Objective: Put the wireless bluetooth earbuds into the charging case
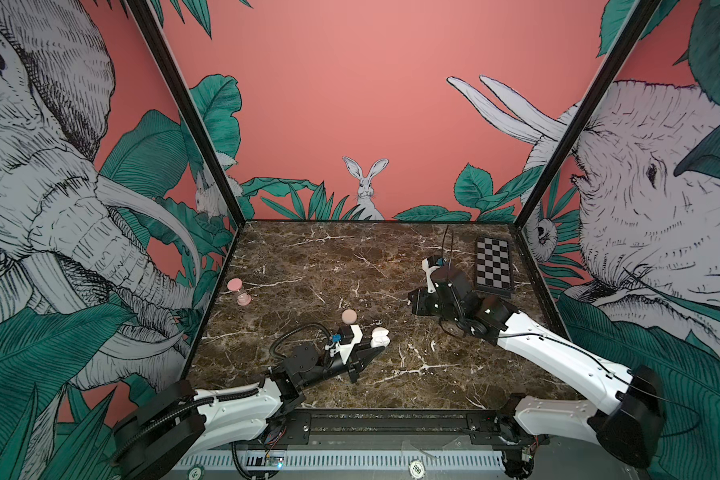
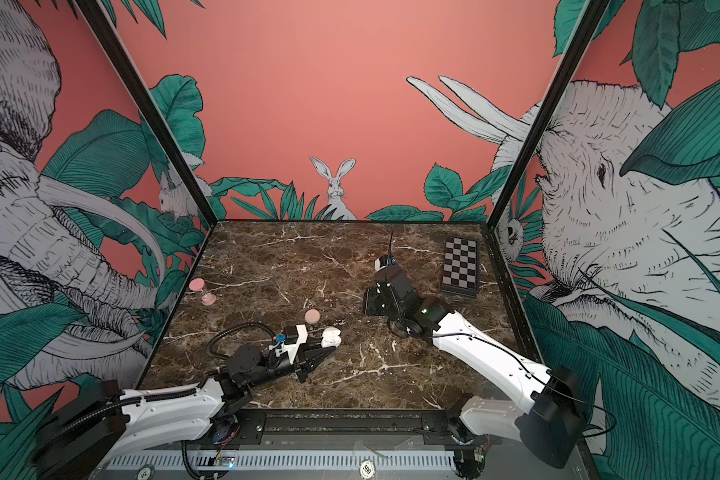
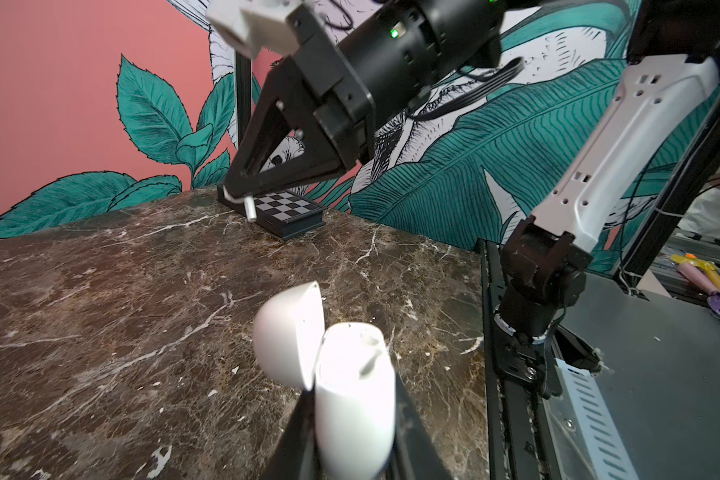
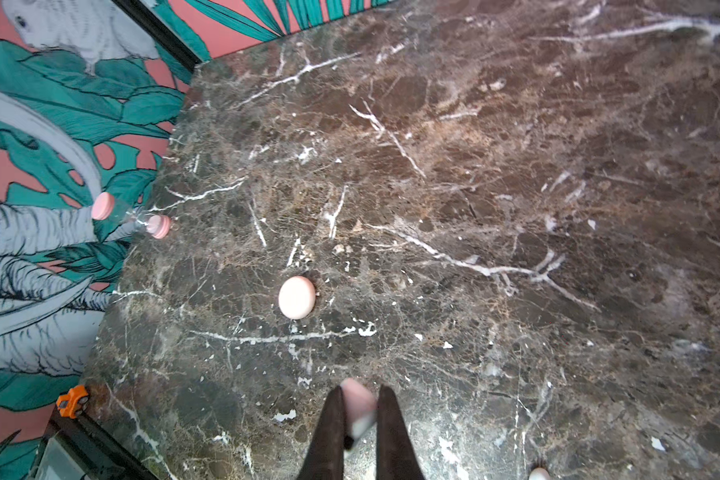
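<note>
- Nearest the front rail, the left gripper (image 1: 378, 343) reaches out well above the marble table (image 1: 329, 257). Its two black fingers are clamped against the sides of the white charging case (image 3: 354, 399), near the middle of the slab's front half.
- The case's lid (image 3: 287, 332) is hinged open and tipped back. The left wrist view shows moulded hollows in the case's top face, but glare makes it impossible to tell whether any of them is filled.
- Just beyond the held case, a round pink case (image 1: 348, 316) sits closed on the marble, apart from both arms.
- Further in and to the right, the right gripper (image 4: 361, 395) hangs above the table, its jaws drawn almost together on a single pale earbud (image 3: 249, 211). The bud is pinched between the fingers, and a short white end pokes out past the tips. It is clear of the marble and well apart from the open charging case.
- At about the same depth, a pink-capped hourglass (image 1: 238, 292) stands at the slab's left edge, close to the wall.
- In the far right corner, a folded chessboard (image 1: 492, 266) lies flat beside the right wall, beyond the right arm's wrist.
</note>
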